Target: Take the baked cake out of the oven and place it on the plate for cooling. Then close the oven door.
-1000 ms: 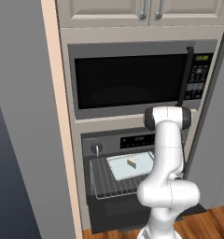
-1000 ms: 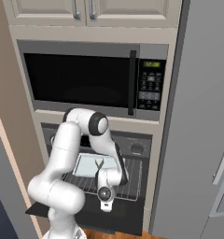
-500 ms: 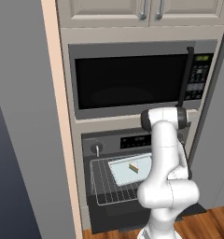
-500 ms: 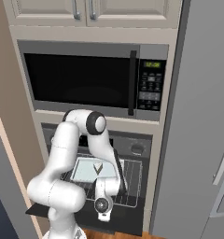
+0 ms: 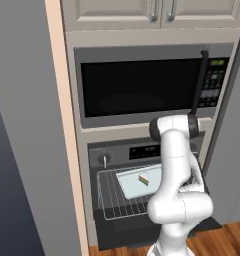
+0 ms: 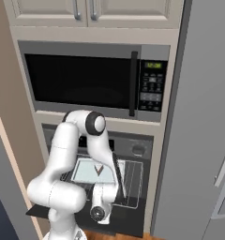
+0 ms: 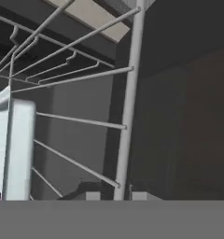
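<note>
I see the oven (image 5: 142,195) built into the tall cabinet, under the black-windowed microwave (image 5: 142,85), and its oven door (image 6: 86,218) is folded down flat and open. The wire rack (image 5: 117,200) is pulled partly out of the oven, and on it lies a pale rectangular tray (image 5: 137,181). On the tray stands a small wedge of cake (image 5: 144,179), light on top with coloured layers on its side; in the right base view I see the same cake (image 6: 99,169) just behind the forearm. The white arm (image 5: 177,195) bends down in front of the oven, and the hand (image 6: 99,213) hangs low over the open door, close to the front edge of the rack. In the hand view the front bar of the rack (image 7: 128,107) runs almost upright through the middle, its thin cross wires go off to the left, and the pale edge of the tray (image 7: 16,149) shows at the left side. The two finger tips (image 7: 93,196) stand a little apart at either side of this front bar, but I cannot tell if they are pressing on it or only near it.
</note>
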